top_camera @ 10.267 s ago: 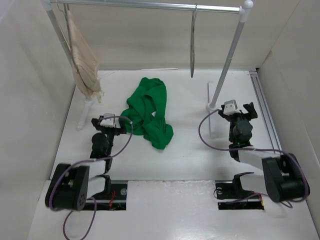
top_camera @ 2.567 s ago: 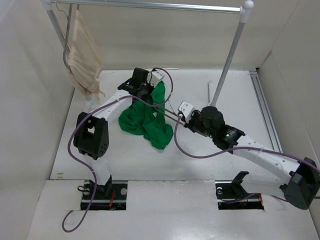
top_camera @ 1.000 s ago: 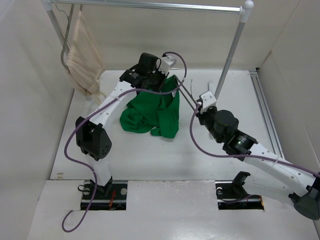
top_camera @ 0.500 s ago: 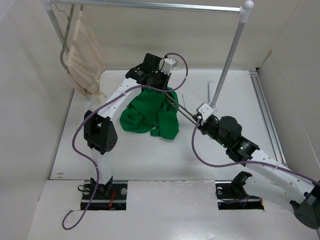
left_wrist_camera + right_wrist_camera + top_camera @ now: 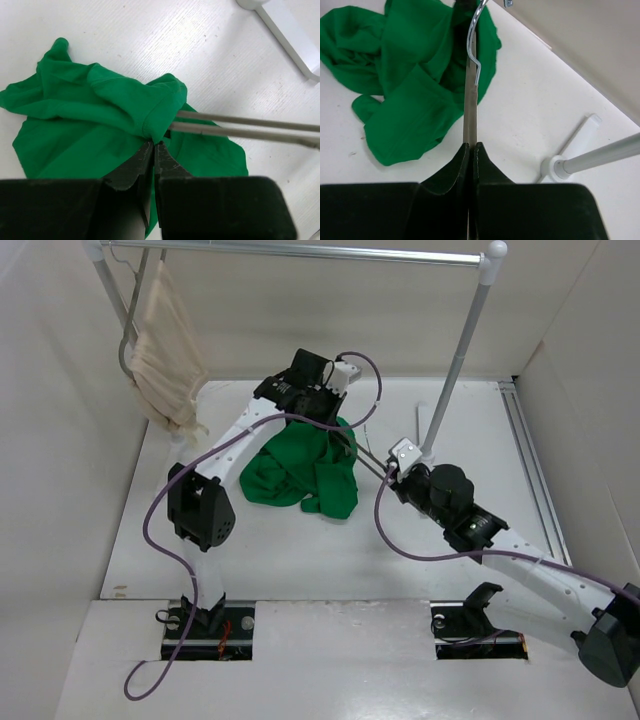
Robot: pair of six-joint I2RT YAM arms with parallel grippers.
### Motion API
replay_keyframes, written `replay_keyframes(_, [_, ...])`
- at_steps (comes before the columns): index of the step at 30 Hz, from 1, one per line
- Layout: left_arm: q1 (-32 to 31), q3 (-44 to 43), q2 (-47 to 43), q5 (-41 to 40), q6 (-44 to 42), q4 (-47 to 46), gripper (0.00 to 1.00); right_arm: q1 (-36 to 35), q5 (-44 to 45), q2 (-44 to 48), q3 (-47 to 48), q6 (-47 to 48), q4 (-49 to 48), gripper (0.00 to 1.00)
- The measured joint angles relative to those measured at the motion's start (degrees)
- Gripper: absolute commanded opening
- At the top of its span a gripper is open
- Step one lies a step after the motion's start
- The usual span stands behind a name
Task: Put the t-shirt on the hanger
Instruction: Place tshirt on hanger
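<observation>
The green t-shirt (image 5: 300, 468) lies bunched on the white table, with one edge lifted. My left gripper (image 5: 330, 418) reaches down from above and is shut on a fold of the t-shirt (image 5: 100, 110), its fingertips (image 5: 154, 144) pinching the cloth. The thin greyish hanger (image 5: 372, 460) runs from my right gripper (image 5: 393, 474) toward the shirt. In the left wrist view the hanger (image 5: 240, 126) disappears into the lifted fold beside my fingertips. In the right wrist view my right gripper (image 5: 471, 145) is shut on the hanger (image 5: 470, 105). Its metal hook (image 5: 476, 65) lies over the t-shirt (image 5: 405, 75).
A clothes rail (image 5: 300, 250) spans the back on white posts. The right post (image 5: 458, 365) and its foot (image 5: 425, 452) stand close behind my right gripper. A beige garment (image 5: 165, 350) hangs at the rail's left end. Walls close in on both sides.
The lifted shirt edge is now held up in the left gripper. The right gripper has taken the hanger off the rail and brought its far end into the cloth.
</observation>
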State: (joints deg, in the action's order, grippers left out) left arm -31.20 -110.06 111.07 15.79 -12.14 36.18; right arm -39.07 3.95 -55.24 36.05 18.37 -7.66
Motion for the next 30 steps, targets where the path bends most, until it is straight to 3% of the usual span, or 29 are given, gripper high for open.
replay_keyframes(7, [-0.2, 0.0, -2.0, -0.7, -2.6, 0.8, 0.0, 0.3, 3.7, -0.4, 1.5, 0.2, -0.9, 0.0])
replay_keyframes(22, [-1.4, 0.2, -3.3, 10.1, -0.8, 0.2, 0.0, 3.8, -3.8, -8.9, 1.5, 0.0, -18.9, 0.0])
replay_keyframes(30, [-1.7, 0.1, -6.3, 14.8, -2.2, 0.7, 0.0, 8.8, -12.9, -19.3, 1.4, -3.7, -28.5, 0.0])
